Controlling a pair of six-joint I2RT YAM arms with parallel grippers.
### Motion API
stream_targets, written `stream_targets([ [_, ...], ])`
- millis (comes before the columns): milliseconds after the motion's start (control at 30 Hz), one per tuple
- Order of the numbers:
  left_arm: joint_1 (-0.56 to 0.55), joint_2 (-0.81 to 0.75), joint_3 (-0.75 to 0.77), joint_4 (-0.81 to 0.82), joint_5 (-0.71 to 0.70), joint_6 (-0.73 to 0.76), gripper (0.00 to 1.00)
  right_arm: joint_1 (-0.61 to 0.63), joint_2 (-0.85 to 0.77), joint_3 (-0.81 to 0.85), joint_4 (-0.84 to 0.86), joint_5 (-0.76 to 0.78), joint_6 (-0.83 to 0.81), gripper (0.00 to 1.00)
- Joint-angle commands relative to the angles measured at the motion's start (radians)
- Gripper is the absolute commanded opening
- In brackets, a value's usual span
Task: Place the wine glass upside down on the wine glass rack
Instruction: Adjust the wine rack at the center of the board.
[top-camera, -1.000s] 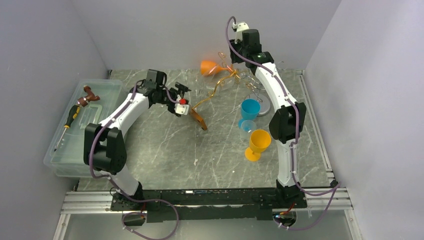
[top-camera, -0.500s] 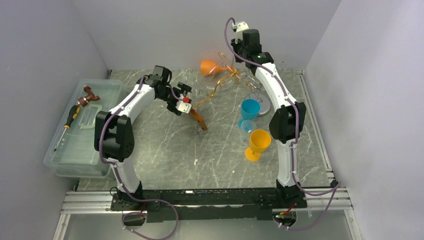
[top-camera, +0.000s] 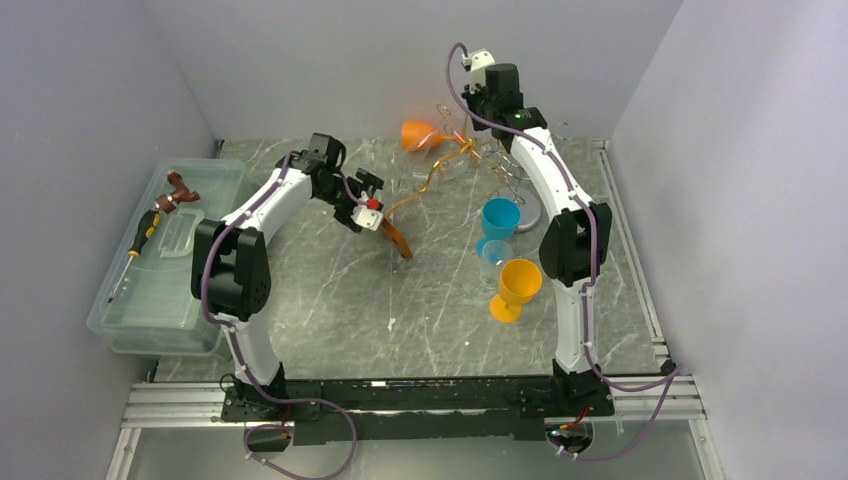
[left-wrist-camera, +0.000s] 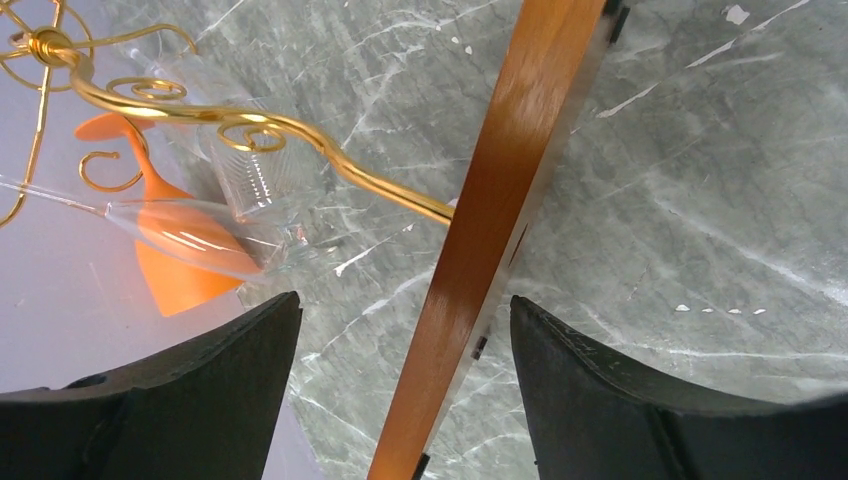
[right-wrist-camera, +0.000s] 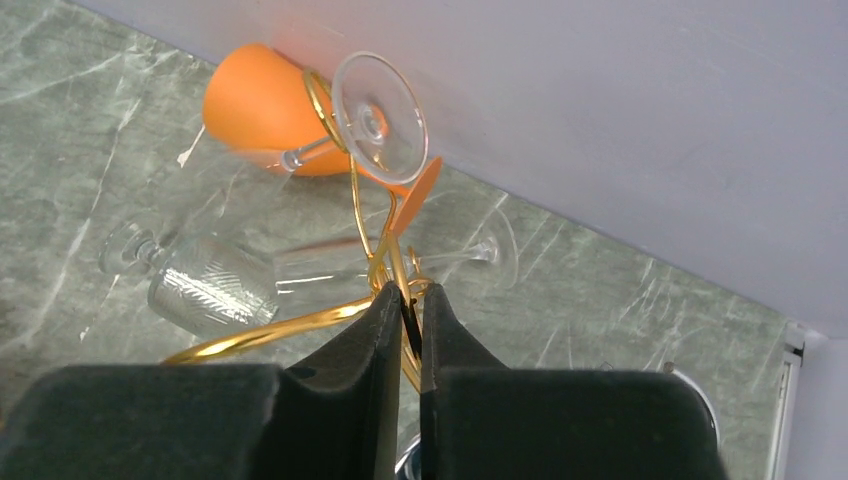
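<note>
Left gripper (left-wrist-camera: 402, 305): jaws wide, straddling the wooden base strip (left-wrist-camera: 500, 180) without clamping it; arm bent, reaching inward from the left. Right gripper (right-wrist-camera: 412, 300): arm stretched toward the far wall, fingers pinched nearly together on the gold wire of the wine glass rack (right-wrist-camera: 260, 335). A clear wine glass (right-wrist-camera: 378, 118) sits with its foot in the wire loop just beyond those fingertips, beside an orange glass (right-wrist-camera: 250, 105).

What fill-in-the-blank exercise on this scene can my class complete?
1. The right gripper is shut on the ___ wire of the wine glass rack.
2. The left gripper is ___, its fingers on either side of the rack's wooden base.
3. The screwdriver lies in a plastic bin on the table's ___ side.

Missing words: gold; open; left
</note>
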Motion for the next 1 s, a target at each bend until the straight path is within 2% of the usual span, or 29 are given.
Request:
stream_targets([
  [0,-0.005,0.002,0.016,-0.073,0.036,0.073,0.8,0.011,-0.011,-0.01,0.046,-0.008,-0.008,0.04],
  [67,-0.005,0.0,0.012,-0.078,0.035,0.073,0.79,0.022,-0.01,-0.008,0.05,0.004,-0.029,0.0],
  [267,-0.005,0.0,-0.005,-0.095,0.034,0.086,0.74,0.044,-0.027,-0.025,0.077,0.018,-0.053,0.0],
  [567,-0.007,-0.035,-0.071,-0.158,0.038,0.07,0.69,0.082,-0.139,-0.197,0.237,0.037,-0.15,0.0],
  [767,-0.013,-0.05,-0.107,-0.174,0.057,0.034,0.53,0.142,-0.236,-0.298,0.343,0.076,-0.238,0.0],
  [967,-0.033,-0.095,-0.166,-0.178,0.087,-0.02,0.49,0.209,-0.283,-0.336,0.386,0.077,-0.272,0.0],
])
